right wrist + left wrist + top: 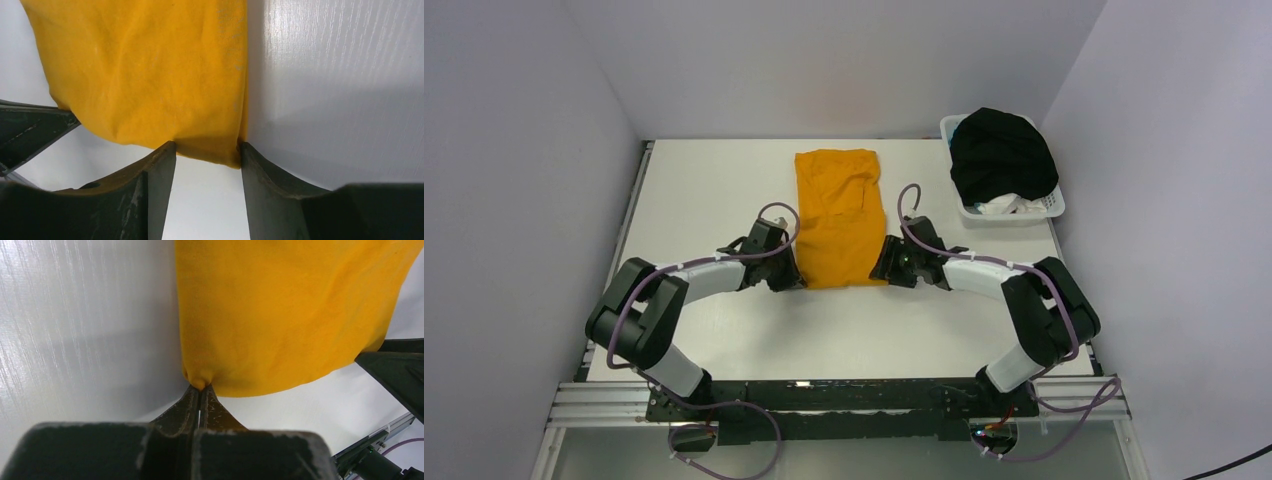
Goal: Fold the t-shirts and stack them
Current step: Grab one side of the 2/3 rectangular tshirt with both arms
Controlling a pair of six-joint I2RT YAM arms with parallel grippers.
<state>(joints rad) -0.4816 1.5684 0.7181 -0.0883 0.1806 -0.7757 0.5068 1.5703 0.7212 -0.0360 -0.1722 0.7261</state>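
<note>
A mustard-orange t-shirt (839, 215) lies folded into a long strip in the middle of the table, its short end towards the arms. My left gripper (796, 278) is shut on the shirt's near left corner, and the cloth (280, 315) bunches at the fingertips of the left gripper (201, 387). At the near right corner, my right gripper (882, 270) stands open. In the right wrist view the right gripper (207, 146) has its jaws apart with the hem of the shirt (145, 75) between the two tips. A black t-shirt (1002, 155) is heaped in the basket.
A white plastic basket (1014, 212) stands at the back right corner of the table, with pale cloth under the black shirt. Grey walls close in the table on the left, back and right. Each wrist view shows the other gripper at its edge.
</note>
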